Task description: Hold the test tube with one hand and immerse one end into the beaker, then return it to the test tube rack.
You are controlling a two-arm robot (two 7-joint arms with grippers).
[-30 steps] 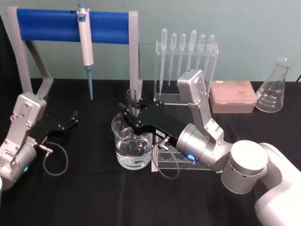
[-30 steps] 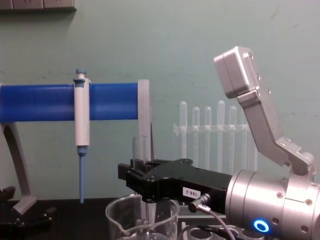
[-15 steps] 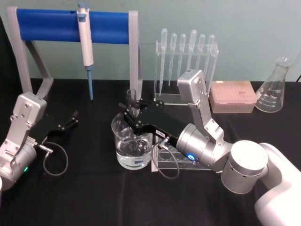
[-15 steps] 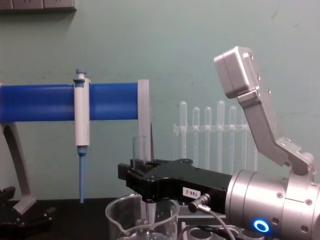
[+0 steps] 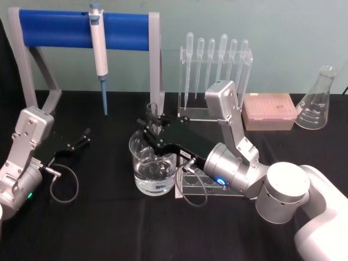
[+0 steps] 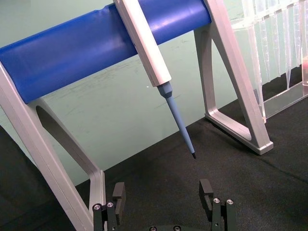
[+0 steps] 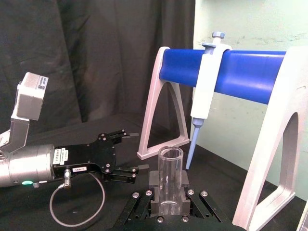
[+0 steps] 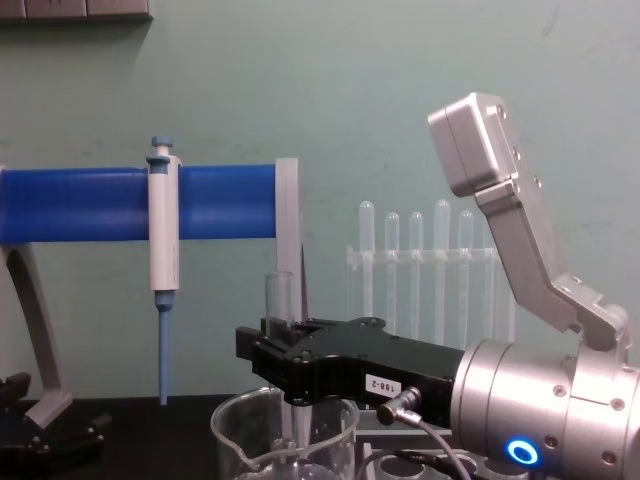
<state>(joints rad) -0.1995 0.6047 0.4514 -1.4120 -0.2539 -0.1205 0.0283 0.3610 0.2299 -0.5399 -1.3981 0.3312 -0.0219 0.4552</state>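
Note:
My right gripper (image 5: 153, 129) is shut on the test tube (image 5: 153, 112), a clear upright glass tube with its open rim above the black fingers. The tube (image 8: 277, 296) runs down past the rim of the beaker (image 8: 285, 432). The beaker (image 5: 154, 169) is a wide glass cylinder with water in its lower part, and the tube's lower part shows inside it below the gripper. In the right wrist view the tube (image 7: 171, 179) stands clamped between the pads. My left gripper (image 5: 81, 139) is parked open at the left on the black table, and its fingers (image 6: 207, 190) are spread with nothing between them.
A stand with a blue bar (image 5: 81, 23) holds a white-and-blue pipette (image 5: 100, 54) behind the beaker. A rack of plastic pipettes (image 5: 215, 70), a pink tip box (image 5: 269, 111) and a conical flask (image 5: 316, 100) stand at the back right. A clear rack with holes (image 5: 198, 182) lies under my right wrist.

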